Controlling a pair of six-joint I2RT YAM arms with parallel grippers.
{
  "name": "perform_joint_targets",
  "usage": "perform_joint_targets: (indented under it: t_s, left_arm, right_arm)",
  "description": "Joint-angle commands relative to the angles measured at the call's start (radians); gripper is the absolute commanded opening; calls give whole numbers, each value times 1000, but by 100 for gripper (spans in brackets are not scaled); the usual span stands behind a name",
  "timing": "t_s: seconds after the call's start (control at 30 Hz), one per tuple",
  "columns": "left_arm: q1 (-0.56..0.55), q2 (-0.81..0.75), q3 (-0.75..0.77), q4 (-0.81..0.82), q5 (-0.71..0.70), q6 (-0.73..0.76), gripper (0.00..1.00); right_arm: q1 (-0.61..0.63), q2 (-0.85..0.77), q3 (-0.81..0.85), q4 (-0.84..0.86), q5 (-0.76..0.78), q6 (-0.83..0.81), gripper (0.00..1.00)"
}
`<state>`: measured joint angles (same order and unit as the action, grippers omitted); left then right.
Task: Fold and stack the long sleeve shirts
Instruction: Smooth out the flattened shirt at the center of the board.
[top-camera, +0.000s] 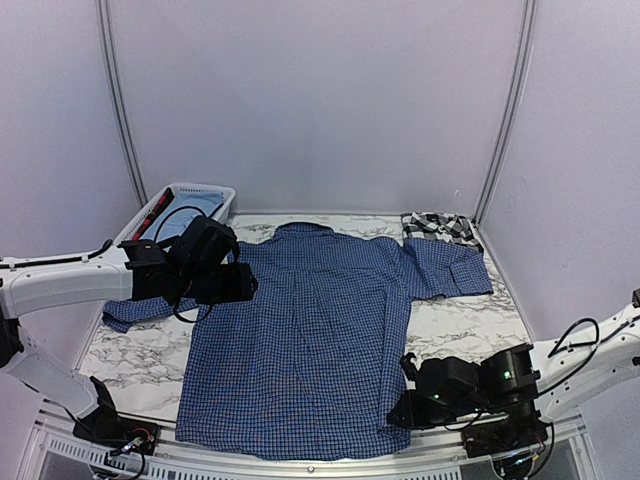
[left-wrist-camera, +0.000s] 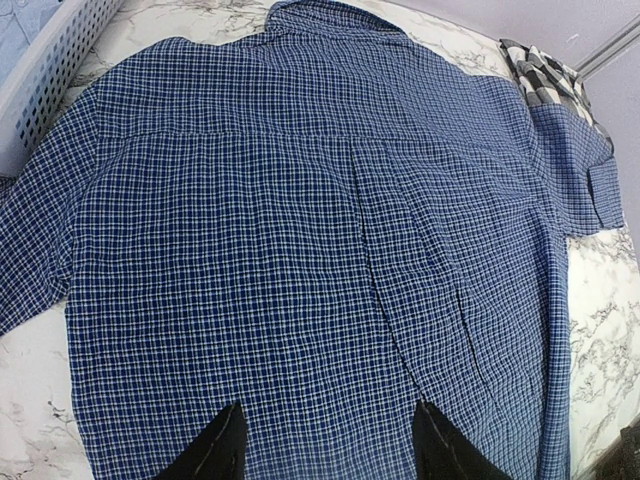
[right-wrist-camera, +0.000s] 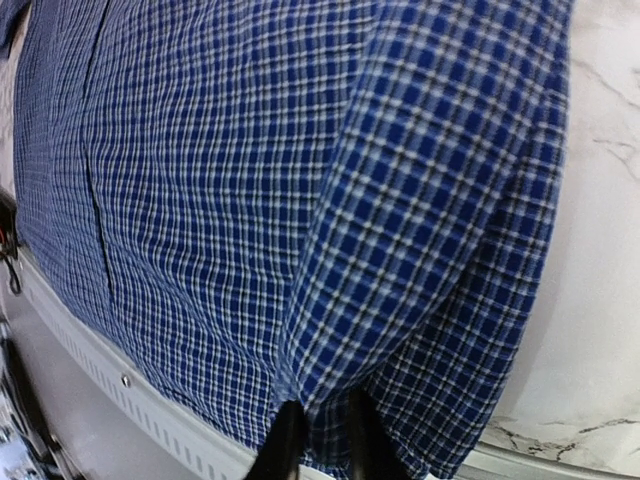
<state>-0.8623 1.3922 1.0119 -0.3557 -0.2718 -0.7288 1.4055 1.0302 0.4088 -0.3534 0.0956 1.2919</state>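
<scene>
The dark blue checked shirt (top-camera: 300, 340) lies spread back-up on the marble table, collar at the far side and one sleeve out to each side. My left gripper (top-camera: 243, 284) hovers open over its left shoulder; in the left wrist view the cloth (left-wrist-camera: 300, 250) fills the frame and the left gripper (left-wrist-camera: 326, 405) has nothing between its fingers. My right gripper (top-camera: 405, 405) is at the near right hem corner. In the right wrist view it (right-wrist-camera: 322, 405) is shut on a raised fold of the shirt (right-wrist-camera: 250, 200). The black-and-white plaid shirt (top-camera: 440, 227) lies bunched at the far right (left-wrist-camera: 545, 70).
A white slatted basket (top-camera: 215, 192) stands at the far left, with light blue cloth and a red item inside; its wall (left-wrist-camera: 50, 70) shows in the left wrist view. The table's metal front edge (right-wrist-camera: 150, 400) runs just below the hem. White curtain walls enclose the table.
</scene>
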Motion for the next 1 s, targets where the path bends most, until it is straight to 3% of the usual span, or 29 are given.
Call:
perform_joint_targets:
  t_s: [0.0,0.03,0.17,0.37,0.67,0.97]
  left_arm:
    - [-3,-4,9,1,-18,13,58]
    - [-4,-3,10,1,-17,14,58]
    - [-3,-5,11,1,-17,15,58]
    - [-3,-4,13,-6,-18,16,58]
    - [-4,4,13,-15,-26,12,58]
    - [-1,22,-2,-46,-6,5,58]
  right_arm:
    - [8,-3,28,-41,42,31,5]
    - [9,-5,33,-57,51,31,1]
    - [8,-25,55,-149,91,39,0]
    - [9,-67,60,-444,166,120,0]
    - [8,-338,-41,-573,151,248,0]
    - [7,-228,111,-697,258,251,0]
